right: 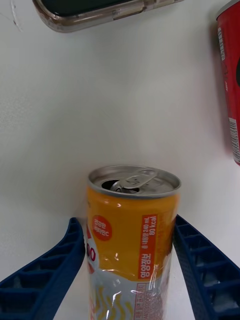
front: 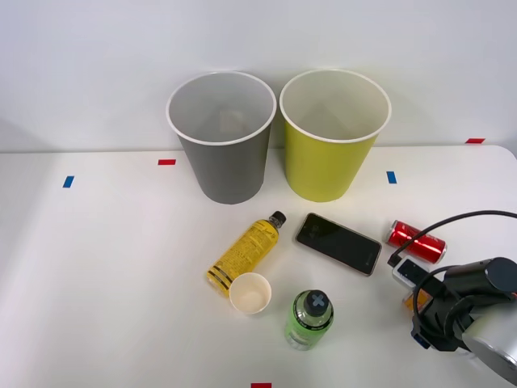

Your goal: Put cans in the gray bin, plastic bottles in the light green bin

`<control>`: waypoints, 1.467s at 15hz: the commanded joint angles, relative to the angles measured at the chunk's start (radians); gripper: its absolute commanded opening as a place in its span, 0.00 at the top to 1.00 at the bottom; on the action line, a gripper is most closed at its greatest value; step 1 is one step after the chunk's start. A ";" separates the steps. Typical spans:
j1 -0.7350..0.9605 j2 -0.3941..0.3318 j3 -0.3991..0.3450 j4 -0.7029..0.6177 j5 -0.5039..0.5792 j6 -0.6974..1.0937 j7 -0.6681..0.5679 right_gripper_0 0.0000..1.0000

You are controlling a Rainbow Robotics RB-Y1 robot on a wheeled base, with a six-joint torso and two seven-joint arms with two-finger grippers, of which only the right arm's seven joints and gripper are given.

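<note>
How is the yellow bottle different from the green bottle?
The yellow bottle is lying on its side on the table, while the green bottle stands upright. The yellow bottle is slim and long; the green bottle is short and stout. The yellow bottle lies closer to the gray bin, and the green bottle sits nearer the table's front edge, right of the paper cup. Both have black caps and neither is in a bin yet.

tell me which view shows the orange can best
The right wrist view: the orange can lies on its side between the blue fingers, its opened top and label plain. In the front view only an orange sliver peeks out behind the right gripper.
</note>
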 commanded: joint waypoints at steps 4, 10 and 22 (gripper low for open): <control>0.005 0.005 0.000 -0.007 0.014 -0.005 -0.001 1.00; 0.143 0.001 -0.164 -0.199 0.012 -0.154 -0.027 1.00; 0.211 0.114 -0.278 -0.231 -0.316 -0.947 -0.020 1.00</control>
